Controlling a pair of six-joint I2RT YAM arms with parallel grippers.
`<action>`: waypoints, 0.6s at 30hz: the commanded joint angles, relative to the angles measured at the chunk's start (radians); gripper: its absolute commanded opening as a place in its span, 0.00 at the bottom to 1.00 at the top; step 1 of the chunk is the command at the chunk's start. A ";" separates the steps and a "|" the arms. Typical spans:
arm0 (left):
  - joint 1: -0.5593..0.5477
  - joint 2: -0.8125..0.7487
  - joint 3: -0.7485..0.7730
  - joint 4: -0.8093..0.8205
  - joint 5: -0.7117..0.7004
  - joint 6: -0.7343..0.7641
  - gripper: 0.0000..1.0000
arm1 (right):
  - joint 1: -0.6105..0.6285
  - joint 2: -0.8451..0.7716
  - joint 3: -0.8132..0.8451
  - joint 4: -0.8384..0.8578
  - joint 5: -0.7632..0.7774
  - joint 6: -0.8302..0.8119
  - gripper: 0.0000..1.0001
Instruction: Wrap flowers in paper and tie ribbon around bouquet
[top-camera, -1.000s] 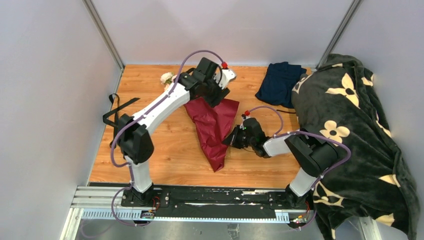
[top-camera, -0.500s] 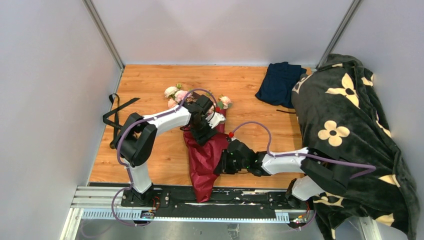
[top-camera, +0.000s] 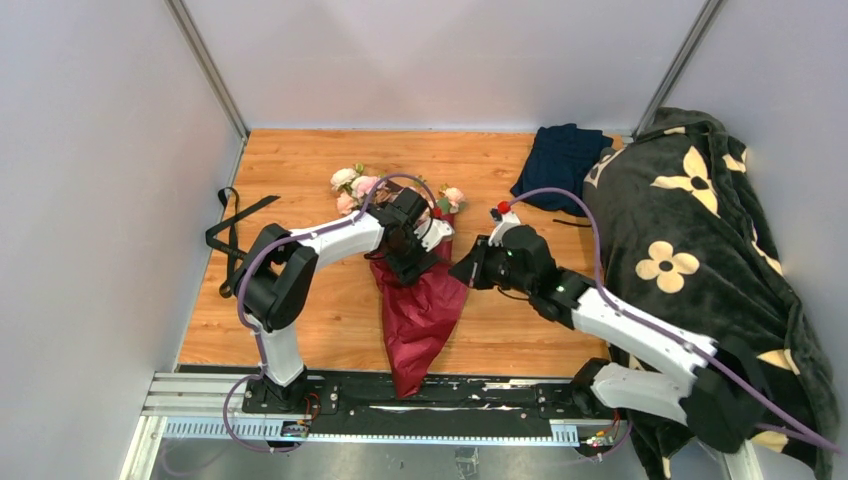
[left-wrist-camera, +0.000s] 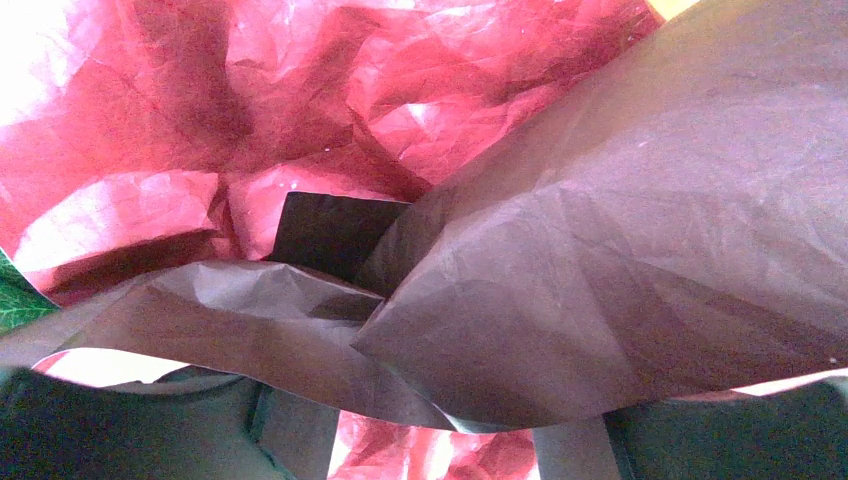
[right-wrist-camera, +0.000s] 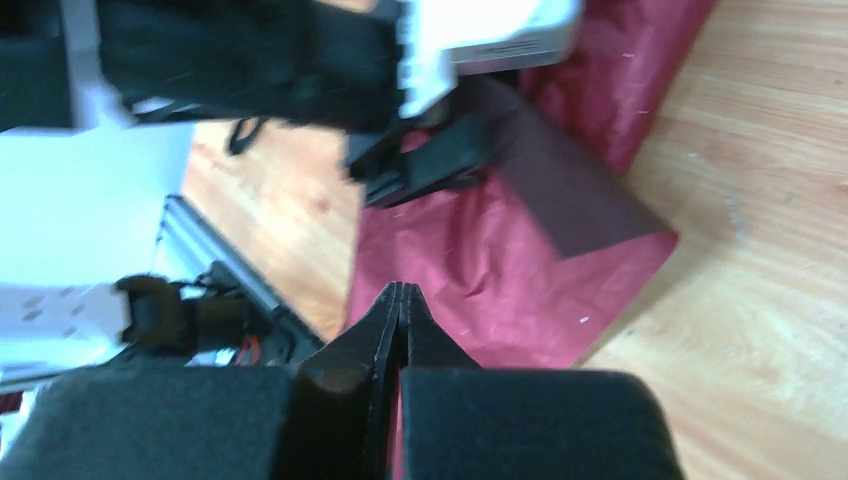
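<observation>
The burgundy paper (top-camera: 420, 310) lies as a long cone pointing at the near edge, its maroon reverse folded over at the top. Pink and cream flowers (top-camera: 347, 183) stick out at its far end, on both sides of the left arm. My left gripper (top-camera: 408, 258) is part open around the paper's upper part; crumpled paper (left-wrist-camera: 620, 250) fills the left wrist view, passing between the fingers (left-wrist-camera: 290, 440). My right gripper (top-camera: 466, 272) hovers shut and empty at the paper's right edge (right-wrist-camera: 600, 270), fingertips pressed together (right-wrist-camera: 400, 292). The black ribbon (top-camera: 235, 222) lies loose at the table's left edge.
A navy folded cloth (top-camera: 560, 165) lies at the back right. A dark blanket with cream flower shapes (top-camera: 700, 250) covers the right side. Grey walls close in the left, back and right. The arms' black rail (top-camera: 400, 400) runs along the near edge.
My left gripper came down to the paper's upper part. My right gripper rose from beside the paper's lower part to its right edge.
</observation>
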 joint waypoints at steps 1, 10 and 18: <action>-0.007 0.032 0.013 0.056 -0.020 -0.007 0.67 | -0.096 0.190 -0.067 0.199 -0.089 0.011 0.00; -0.007 0.052 0.046 0.048 -0.015 -0.010 0.68 | -0.182 0.573 0.087 0.322 -0.187 -0.071 0.00; -0.018 -0.031 0.069 0.002 0.037 0.042 0.69 | -0.290 0.775 0.103 0.473 -0.137 -0.043 0.00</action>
